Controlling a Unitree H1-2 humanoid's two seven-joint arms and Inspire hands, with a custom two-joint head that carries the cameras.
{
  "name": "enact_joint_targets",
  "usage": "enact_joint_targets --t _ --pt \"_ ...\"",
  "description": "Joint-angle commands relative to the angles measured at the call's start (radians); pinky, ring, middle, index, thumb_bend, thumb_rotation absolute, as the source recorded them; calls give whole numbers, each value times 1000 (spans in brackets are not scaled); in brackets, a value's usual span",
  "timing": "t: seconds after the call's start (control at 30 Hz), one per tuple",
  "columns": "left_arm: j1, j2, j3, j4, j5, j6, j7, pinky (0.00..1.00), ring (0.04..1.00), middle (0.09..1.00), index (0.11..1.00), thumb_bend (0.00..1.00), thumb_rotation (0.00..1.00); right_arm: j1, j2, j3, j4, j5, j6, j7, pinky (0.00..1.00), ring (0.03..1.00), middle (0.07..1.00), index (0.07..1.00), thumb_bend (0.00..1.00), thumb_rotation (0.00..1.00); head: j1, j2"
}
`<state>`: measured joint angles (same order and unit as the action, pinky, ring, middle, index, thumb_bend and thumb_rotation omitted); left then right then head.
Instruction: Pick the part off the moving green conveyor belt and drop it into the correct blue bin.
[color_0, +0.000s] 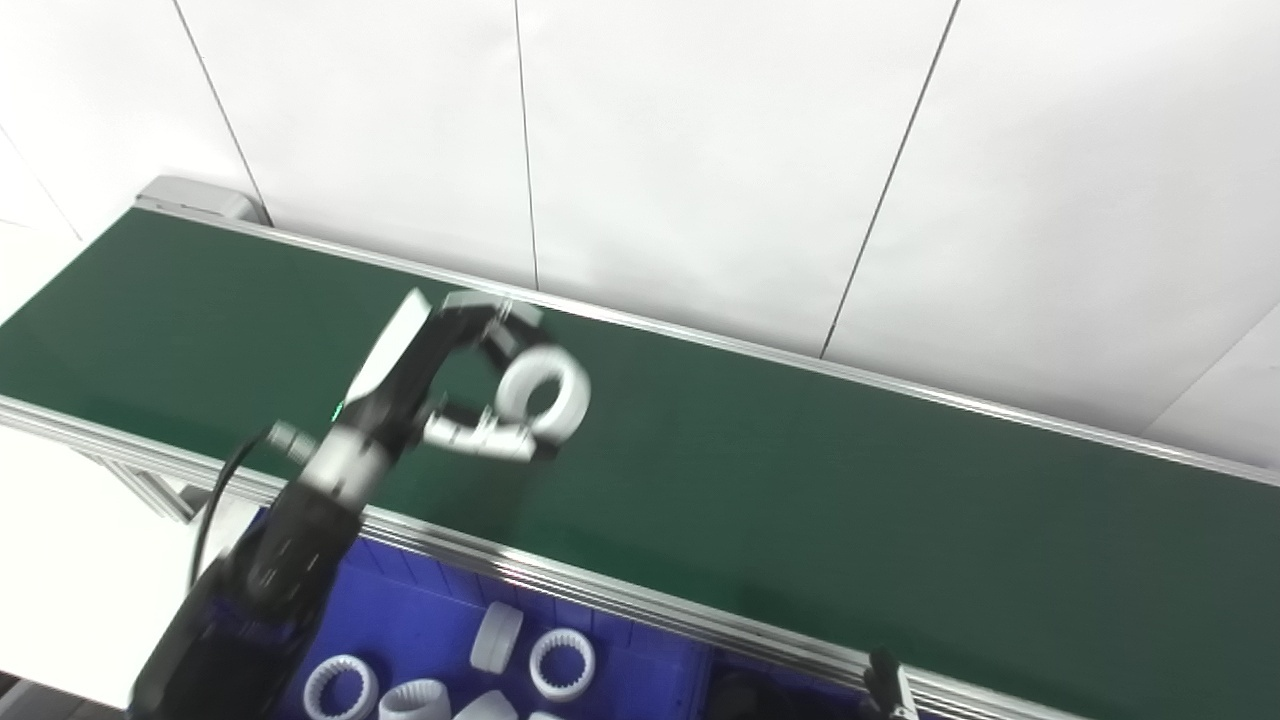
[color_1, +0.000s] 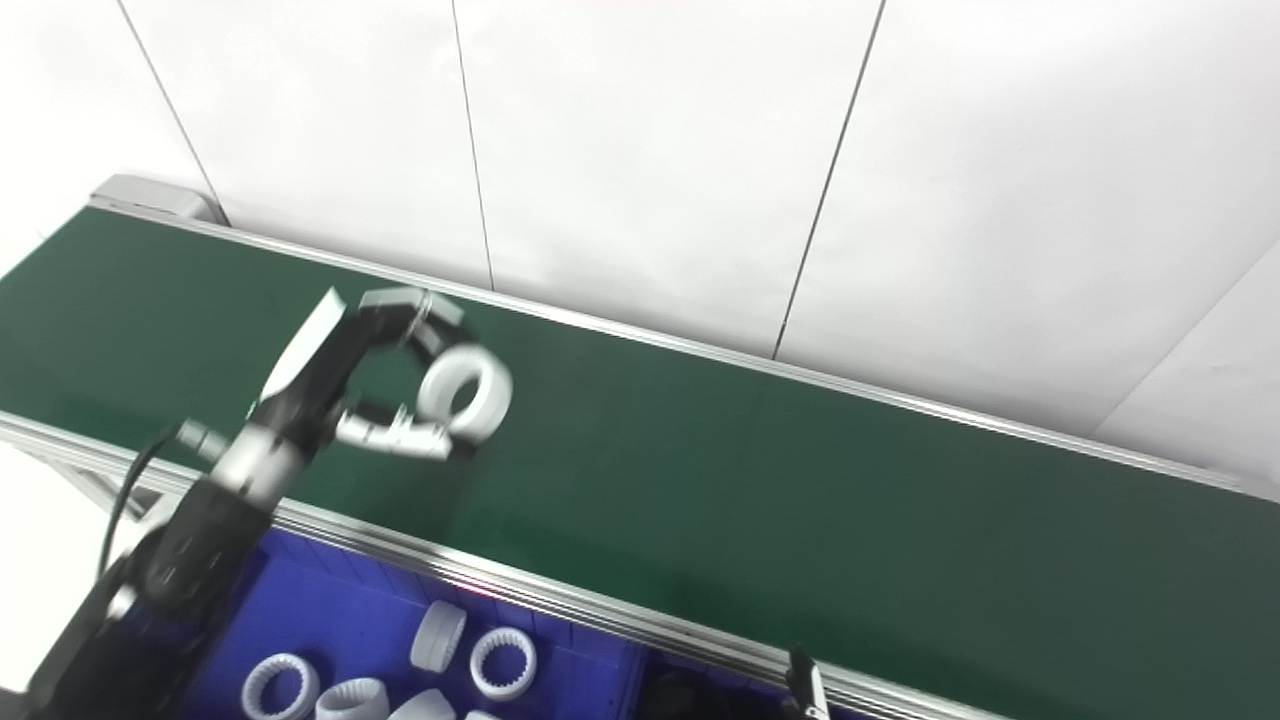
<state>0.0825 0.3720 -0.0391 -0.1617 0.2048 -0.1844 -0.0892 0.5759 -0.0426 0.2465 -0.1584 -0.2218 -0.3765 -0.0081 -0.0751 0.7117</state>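
Now left robot hand (color_0: 470, 385) clamps white ring (color_0: 545, 393), its hole facing the camera.

My left hand (color_0: 455, 385) reaches out from the lower left, above the conveyor belt (color_0: 800, 470), which crosses the whole scene from the far left to the near right. Between my fingers (color_0: 500, 325) on the far side and my thumb (color_0: 480, 437) on the near side sits the ring part (color_0: 545, 393), at the right end of my hand, over the belt. Behind the belt stands the wall (color_0: 700, 150). In front of the belt, below its near rail (color_0: 600, 590), lies the bin (color_0: 420, 620), under my forearm. In the bin lie several ring parts (color_0: 562, 664), side by side near its middle. To the right of the bin, at the bottom edge, something small shows that I cannot identify.
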Motion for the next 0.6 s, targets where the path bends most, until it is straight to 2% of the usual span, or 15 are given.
enact_joint_targets --t 0.0,0.13,0.17,0.2,0.37,0.4,0.57 --pt "14 21 -6 -22 11 -85 -8 424 400 496 550 495 0 12 10 4 -56 -9 0 -1 971 991 998 1000 1000 495 -12 13" --pt "73 34 -33 2 45 -161 -34 427 406 505 538 496 0 18 17 7 -90 -21 17 0 965 987 994 1000 991 483 -49 83" --pt "81 37 -37 7 52 -173 -41 436 411 507 533 497 0 19 18 8 -97 -20 21 1 974 987 997 1000 983 477 -58 91" --pt "87 50 -48 14 68 -170 -60 446 415 508 529 497 0 23 21 9 -109 -25 28 1 983 987 998 1000 974 476 -78 120" --pt "92 103 -83 24 108 -144 -139 482 423 514 517 498 0 36 35 13 -150 -32 51 0 985 990 990 1000 955 480 -110 155" --pt "92 108 -87 25 116 -148 -145 487 425 517 513 498 0 37 36 14 -156 -33 53 0 975 988 988 1000 949 482 -113 173" --pt "61 132 -138 59 206 -193 -169 474 417 516 518 497 0 39 43 12 -176 -33 72 0 988 999 993 1000 949 483 -93 188"
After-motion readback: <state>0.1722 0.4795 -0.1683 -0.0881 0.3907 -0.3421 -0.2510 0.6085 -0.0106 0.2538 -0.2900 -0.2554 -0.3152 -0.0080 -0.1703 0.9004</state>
